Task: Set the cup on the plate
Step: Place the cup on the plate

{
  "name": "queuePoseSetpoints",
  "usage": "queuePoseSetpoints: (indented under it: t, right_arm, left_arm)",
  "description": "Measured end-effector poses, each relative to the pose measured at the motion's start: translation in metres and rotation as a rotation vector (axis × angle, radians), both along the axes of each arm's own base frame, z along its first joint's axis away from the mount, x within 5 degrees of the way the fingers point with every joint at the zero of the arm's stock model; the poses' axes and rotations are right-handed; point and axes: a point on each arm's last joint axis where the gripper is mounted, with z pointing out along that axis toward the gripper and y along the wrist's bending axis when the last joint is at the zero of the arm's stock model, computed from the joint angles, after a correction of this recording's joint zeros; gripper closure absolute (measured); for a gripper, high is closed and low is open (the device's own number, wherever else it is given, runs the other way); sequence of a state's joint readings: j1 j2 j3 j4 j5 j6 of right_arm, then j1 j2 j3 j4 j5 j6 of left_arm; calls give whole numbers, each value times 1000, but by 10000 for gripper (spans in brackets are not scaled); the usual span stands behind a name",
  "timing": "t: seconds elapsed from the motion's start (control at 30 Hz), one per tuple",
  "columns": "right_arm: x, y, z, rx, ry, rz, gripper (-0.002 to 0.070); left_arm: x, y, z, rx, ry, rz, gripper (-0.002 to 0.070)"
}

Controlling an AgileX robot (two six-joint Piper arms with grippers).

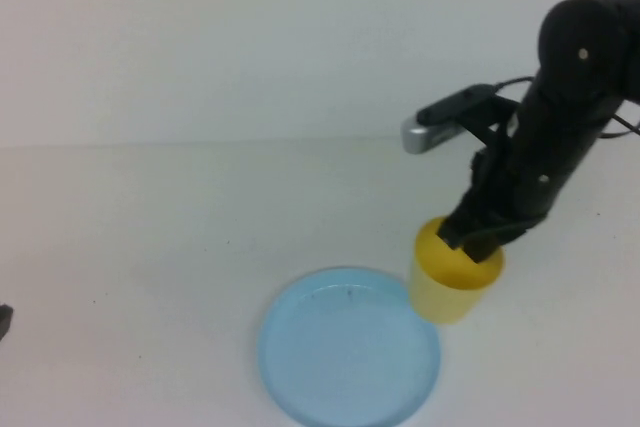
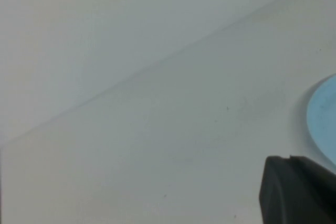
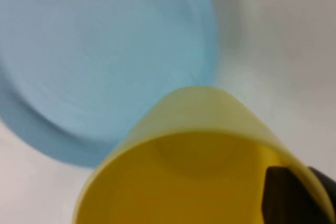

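Note:
The yellow cup (image 1: 452, 287) is upright at the right edge of the light blue plate (image 1: 345, 352), its base just overlapping the plate's rim in the high view. It hangs above the table. My right gripper (image 1: 470, 240) is shut on the cup's far rim, one finger inside and one outside. In the right wrist view the cup (image 3: 199, 177) fills the foreground with the plate (image 3: 94, 61) beyond it and the right gripper (image 3: 307, 184) on the rim. My left gripper (image 2: 296, 190) is shut and empty, high over the table at the far left.
The white table (image 1: 150, 237) runs back to a pale wall. The plate's edge (image 2: 323, 114) shows in the left wrist view. A dark bit of the left arm (image 1: 4, 321) shows at the left edge of the high view.

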State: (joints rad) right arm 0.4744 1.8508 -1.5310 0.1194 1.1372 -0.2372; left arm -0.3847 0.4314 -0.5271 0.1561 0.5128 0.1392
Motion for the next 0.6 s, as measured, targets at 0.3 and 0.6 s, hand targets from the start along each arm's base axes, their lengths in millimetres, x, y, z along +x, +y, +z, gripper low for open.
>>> queuePoseSetpoints:
  t: [0.3,0.6]
  right_arm:
    - [-2,78,10,108,-95,109,646]
    - [16,89,-47,10,19,81,646]
  left_arm:
    - [2,-6,-6,-142,-110,-30,675]
    - [3,-7,-8,-139,-121,-32,675]
